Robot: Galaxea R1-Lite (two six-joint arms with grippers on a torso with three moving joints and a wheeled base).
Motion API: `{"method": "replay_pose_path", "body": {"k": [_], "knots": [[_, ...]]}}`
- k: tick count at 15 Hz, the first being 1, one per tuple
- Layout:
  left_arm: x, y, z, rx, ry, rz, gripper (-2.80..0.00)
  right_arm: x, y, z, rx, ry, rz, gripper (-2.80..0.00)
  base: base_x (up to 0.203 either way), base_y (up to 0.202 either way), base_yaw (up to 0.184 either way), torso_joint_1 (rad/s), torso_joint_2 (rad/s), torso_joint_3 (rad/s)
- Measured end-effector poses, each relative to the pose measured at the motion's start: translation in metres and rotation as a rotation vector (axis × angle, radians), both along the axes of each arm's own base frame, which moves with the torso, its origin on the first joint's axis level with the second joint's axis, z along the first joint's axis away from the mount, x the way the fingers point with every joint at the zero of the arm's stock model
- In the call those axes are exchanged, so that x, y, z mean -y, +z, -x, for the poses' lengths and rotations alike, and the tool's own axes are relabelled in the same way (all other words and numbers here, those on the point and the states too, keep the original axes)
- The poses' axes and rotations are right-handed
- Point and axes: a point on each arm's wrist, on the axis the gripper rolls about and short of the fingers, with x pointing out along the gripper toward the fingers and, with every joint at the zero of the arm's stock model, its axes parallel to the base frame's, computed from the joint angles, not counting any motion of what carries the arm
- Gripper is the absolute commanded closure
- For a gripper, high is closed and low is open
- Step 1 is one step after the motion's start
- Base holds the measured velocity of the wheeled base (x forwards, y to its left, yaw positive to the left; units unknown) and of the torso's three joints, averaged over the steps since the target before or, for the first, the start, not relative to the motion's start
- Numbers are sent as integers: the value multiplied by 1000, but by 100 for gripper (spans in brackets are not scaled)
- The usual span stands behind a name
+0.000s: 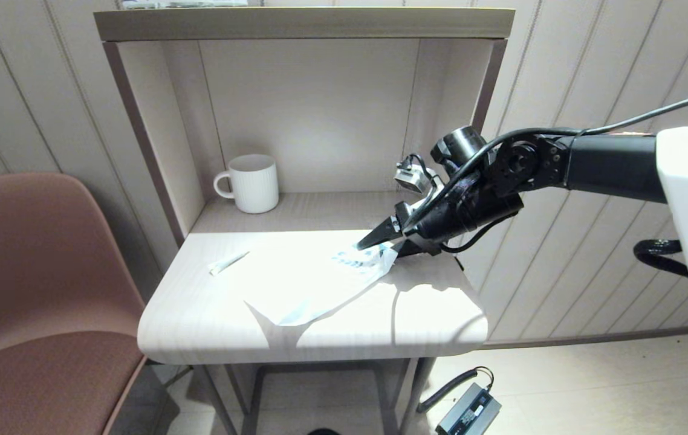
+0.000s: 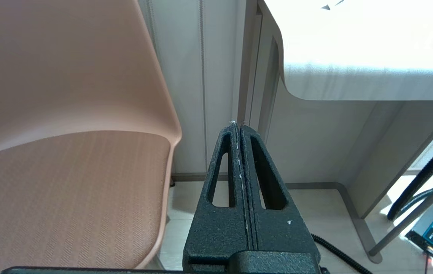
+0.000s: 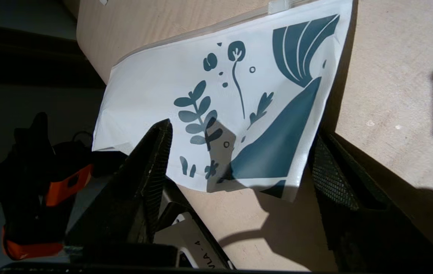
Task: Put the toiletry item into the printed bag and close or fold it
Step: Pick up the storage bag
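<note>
Toiletry item [image 1: 228, 262] loose near worktop [image 1: 199, 326] left edge. Printed bag [image 1: 326, 284] flat mid-worktop, corner overhanging front edge; could slide off if tugged. Right tool [image 1: 383, 241] spread wide astride its printed end. Left tool [image 2: 239, 127] pressed together, parked below.

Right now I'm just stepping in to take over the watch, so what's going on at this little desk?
The right gripper is at the printed end of the printed bag, open, its fingers on either side of that end without clamping it. The bag lies flat on the desk. The toiletry item lies apart on the desk toward the robot's left, not yet in the bag. The left gripper is shut and parked low beside the chair. A white mug stands at the back.
</note>
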Motion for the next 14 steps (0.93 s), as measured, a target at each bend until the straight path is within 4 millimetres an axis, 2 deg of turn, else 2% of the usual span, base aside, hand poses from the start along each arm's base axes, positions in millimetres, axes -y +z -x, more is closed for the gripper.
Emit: {"method": "replay_pose_path", "body": {"k": [5, 14], "knots": [[0, 0, 0, 0, 1, 0, 0, 3, 2, 6, -17, 5, 10, 0, 0, 0, 0, 0, 0, 0], [0, 0, 0, 0, 1, 1, 0, 13, 34, 23, 45, -7, -17, 0, 0, 0, 0, 0, 0, 0]]}}
